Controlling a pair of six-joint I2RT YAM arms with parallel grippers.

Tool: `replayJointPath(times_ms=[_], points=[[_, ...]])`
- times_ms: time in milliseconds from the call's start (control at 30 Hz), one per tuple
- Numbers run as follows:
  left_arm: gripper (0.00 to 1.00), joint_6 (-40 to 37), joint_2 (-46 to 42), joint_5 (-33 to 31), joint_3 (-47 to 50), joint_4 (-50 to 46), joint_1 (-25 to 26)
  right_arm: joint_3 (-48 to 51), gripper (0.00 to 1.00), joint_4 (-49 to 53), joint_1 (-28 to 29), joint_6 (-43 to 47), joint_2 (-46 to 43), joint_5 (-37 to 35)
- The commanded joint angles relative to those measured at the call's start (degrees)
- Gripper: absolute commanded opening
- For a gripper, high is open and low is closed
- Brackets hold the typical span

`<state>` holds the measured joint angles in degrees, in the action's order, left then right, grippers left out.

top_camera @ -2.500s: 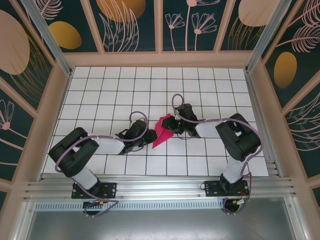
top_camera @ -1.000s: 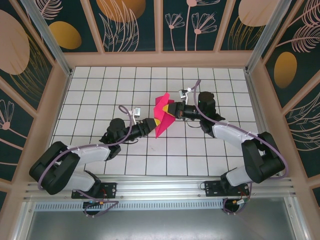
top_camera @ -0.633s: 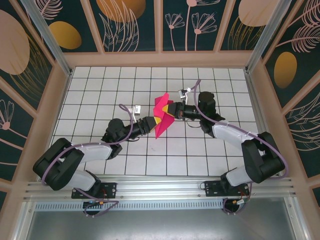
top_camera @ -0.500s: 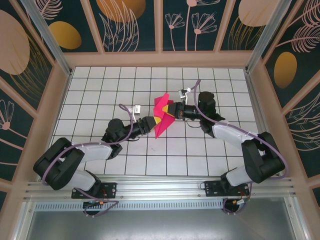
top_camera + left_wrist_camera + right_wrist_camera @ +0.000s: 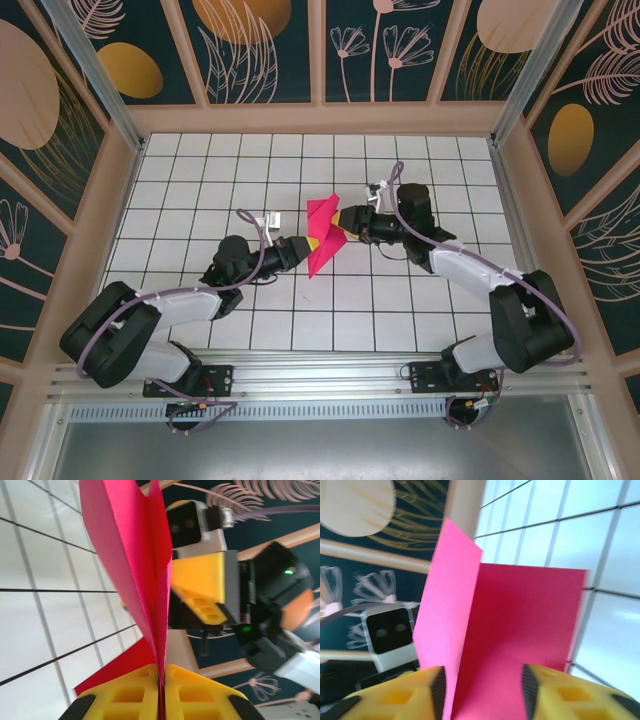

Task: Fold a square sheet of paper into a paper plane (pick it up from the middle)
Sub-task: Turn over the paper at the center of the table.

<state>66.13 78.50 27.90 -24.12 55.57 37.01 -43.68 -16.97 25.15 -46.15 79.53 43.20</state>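
Over the middle of the white tiled table with thin black grid lines, a thin, plain magenta-pink sheet of paper hangs in the air between the two arms, folded along a sharp crease and carrying no print or mark. The left gripper reaches in from the near left. In its wrist view the yellow ribbed fingers are pressed tight together with the sheet of paper pinched between them, and its two layers rise edge-on and fan slightly apart toward the top. The right gripper comes in from the far right at about the same height. In its wrist view the yellow fingers stand well apart, with the sheet of paper reaching down into the gap, one flap lying broad and flat and the other standing up at an angle beside the left-hand finger. I cannot tell whether either finger touches it. From the left wrist, one yellow finger of the right gripper shows just behind the paper's edge, below a small white camera box with dark lenses, and two tiny green lights glow on the black housing behind it. The matching white camera box on the left arm shows from the right wrist. Around the table stand dark teal wall panels printed with tan leaves and gold ovals, without lettering that I can read.
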Motion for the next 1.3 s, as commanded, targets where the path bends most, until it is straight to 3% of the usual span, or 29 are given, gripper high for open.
replayJointPath(times_ms=[0, 200, 467, 600, 733, 1033, 1267], points=[[0.10, -11.41, -3.86, -7.51, -4.46, -19.18, -0.40, -3.23, 0.53, 13.09, -0.36, 9.09, -5.26, -12.60], [0.10, -24.74, -6.69, -28.06, -13.56, -52.91, -0.27, -1.56, 0.63, 21.43, -0.55, 11.36, -9.91, -27.10], [0.11, -29.42, -1.62, -57.06, -25.16, -77.49, 4.32, 2.26, 0.65, 23.64, -0.47, 8.86, -12.62, -37.26], [0.11, -28.39, 5.71, -66.24, -30.36, -85.31, 6.83, 2.98, 0.66, 23.95, -0.49, 8.20, -13.07, -39.62], [0.12, -27.46, 12.16, -69.72, -33.84, -87.75, 8.43, 3.34, 0.67, 24.18, -0.57, 7.78, -13.25, -41.08], [0.16, -27.68, 26.63, -69.48, -40.20, -88.13, 10.58, 4.72, 0.67, 24.44, -1.33, 6.13, -14.19, -43.65], [0.37, -27.14, 30.30, -64.25, -43.60, -86.80, 11.33, 6.06, 0.67, 24.49, -2.70, 4.89, -15.56, -43.82]])
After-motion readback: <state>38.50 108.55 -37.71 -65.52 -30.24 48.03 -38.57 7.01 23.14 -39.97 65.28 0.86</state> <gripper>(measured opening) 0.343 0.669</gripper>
